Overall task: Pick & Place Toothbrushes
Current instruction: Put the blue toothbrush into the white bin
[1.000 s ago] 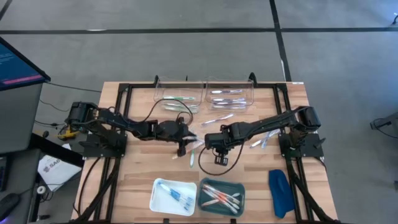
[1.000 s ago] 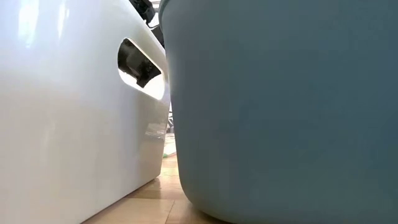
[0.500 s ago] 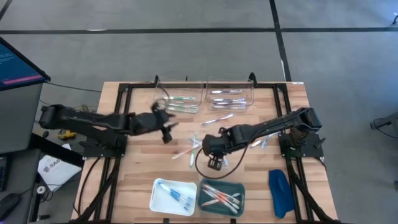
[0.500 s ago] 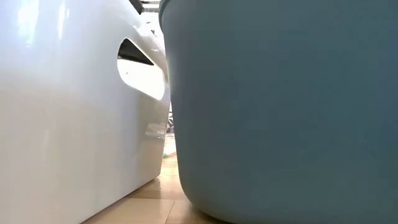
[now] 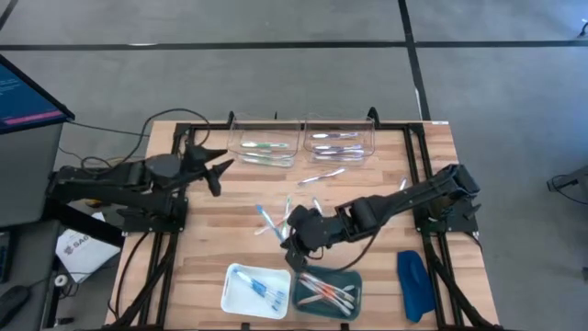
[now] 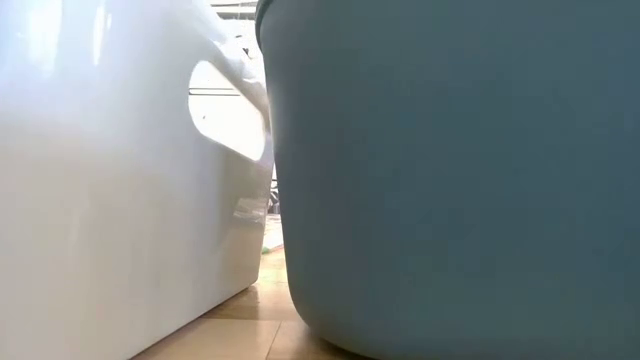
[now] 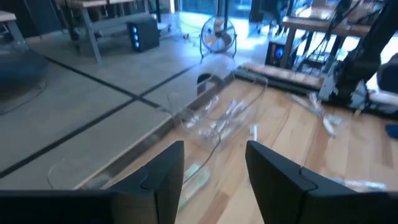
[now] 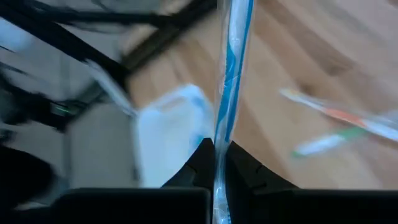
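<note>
My right gripper (image 5: pixel 295 246) hangs over the table's middle, just beyond the trays, shut on a blue-and-white toothbrush (image 8: pixel 229 74) in a clear wrapper. My left gripper (image 5: pixel 216 169) (image 7: pixel 214 177) is drawn back to the far left of the table, open and with nothing in it. More toothbrushes lie loose on the wood (image 5: pixel 268 221) (image 5: pixel 322 175). Others lie in the white tray (image 5: pixel 237 299) and the teal tray (image 5: pixel 354 276) at the near edge. Two clear bins (image 5: pixel 266 144) (image 5: pixel 340 140) at the far edge also hold some. My right gripper pinches the wrapped toothbrush between its two fingers (image 8: pixel 202 155), at a point (image 8: pixel 221 140) along its shaft. The brush sticks out crosswise to the fingers. It is lifted clear of the table. The fingers slant down toward the table's near left.
A dark-blue oblong object (image 5: pixel 413 285) lies at the near right. A black frame (image 5: pixel 184 138) borders the tabletop. The low view is filled by the walls of the white tray (image 6: pixel 100 180) and the teal tray (image 6: pixel 450 170).
My left gripper has pulled back from the table's middle toward its left edge and risen. My right gripper has risen with the toothbrush, moved toward the near edge and the trays, and rolled about its own axis.
</note>
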You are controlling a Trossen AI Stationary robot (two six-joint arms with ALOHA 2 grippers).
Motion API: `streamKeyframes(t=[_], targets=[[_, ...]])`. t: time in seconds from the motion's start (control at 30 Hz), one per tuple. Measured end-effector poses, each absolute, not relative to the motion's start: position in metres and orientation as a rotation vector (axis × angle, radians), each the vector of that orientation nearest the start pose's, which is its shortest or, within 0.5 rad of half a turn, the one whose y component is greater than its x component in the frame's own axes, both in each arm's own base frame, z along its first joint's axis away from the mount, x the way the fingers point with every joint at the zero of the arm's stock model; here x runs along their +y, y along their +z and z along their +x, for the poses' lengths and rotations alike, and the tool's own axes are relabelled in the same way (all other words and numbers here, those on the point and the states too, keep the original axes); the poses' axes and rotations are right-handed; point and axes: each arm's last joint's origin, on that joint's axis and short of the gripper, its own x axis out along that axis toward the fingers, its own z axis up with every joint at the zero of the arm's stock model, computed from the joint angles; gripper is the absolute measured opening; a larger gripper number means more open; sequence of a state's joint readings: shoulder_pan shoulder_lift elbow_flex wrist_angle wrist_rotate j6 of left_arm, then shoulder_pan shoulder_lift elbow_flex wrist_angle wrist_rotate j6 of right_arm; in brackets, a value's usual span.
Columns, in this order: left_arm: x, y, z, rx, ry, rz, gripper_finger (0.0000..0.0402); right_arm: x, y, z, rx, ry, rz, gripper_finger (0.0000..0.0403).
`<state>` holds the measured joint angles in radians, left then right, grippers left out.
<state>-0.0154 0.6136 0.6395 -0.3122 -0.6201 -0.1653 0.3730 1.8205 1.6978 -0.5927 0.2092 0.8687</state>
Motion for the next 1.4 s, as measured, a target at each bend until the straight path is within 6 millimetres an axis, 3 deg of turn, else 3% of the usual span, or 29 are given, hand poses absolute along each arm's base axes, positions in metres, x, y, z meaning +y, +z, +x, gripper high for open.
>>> streamKeyframes(t=[0.37, 0.5, 0.57, 0.67, 0.83, 0.9, 0.97, 1.17, 1.27, 1.4], targets=[[0.015, 0.294, 0.128, 0.256, 0.614, -0.058, 0.0168, 0.156, 0.339, 0.392, 0.547, -0.043, 0.776, 0.0007], [0.015, 0.293, 0.125, 0.272, 0.616, -0.058, 0.0168, 0.164, 0.317, 0.408, 0.581, 0.024, 0.767, 0.0007], [0.015, 0.294, 0.123, 0.262, 0.617, -0.072, 0.0168, 0.168, 0.306, 0.425, 0.585, 0.061, 0.793, 0.0007], [0.015, 0.294, 0.120, 0.256, 0.619, -0.083, 0.0168, 0.177, 0.286, 0.442, 0.713, 0.044, 0.771, 0.0007], [0.015, 0.295, 0.114, 0.247, 0.621, -0.099, 0.0168, 0.198, 0.283, 0.467, 0.872, 0.016, 0.679, 0.0007], [0.015, 0.295, 0.113, 0.243, 0.622, -0.110, 0.0168, 0.207, 0.278, 0.470, 0.949, -0.018, 0.641, 0.0007], [0.015, 0.294, 0.112, 0.248, 0.621, -0.112, 0.0168, 0.215, 0.261, 0.478, 0.918, 0.002, 0.690, 0.0007], [0.014, 0.293, 0.113, 0.249, 0.605, -0.136, 0.0168, 0.218, 0.224, 0.476, 1.063, -0.107, 0.718, 0.0007], [0.013, 0.293, 0.114, 0.256, 0.580, -0.153, 0.0168, 0.223, 0.217, 0.480, 1.060, -0.085, 0.702, 0.0007], [0.012, 0.292, 0.116, 0.265, 0.555, -0.164, 0.0168, 0.224, 0.223, 0.478, 1.057, -0.068, 0.694, 0.0007]])
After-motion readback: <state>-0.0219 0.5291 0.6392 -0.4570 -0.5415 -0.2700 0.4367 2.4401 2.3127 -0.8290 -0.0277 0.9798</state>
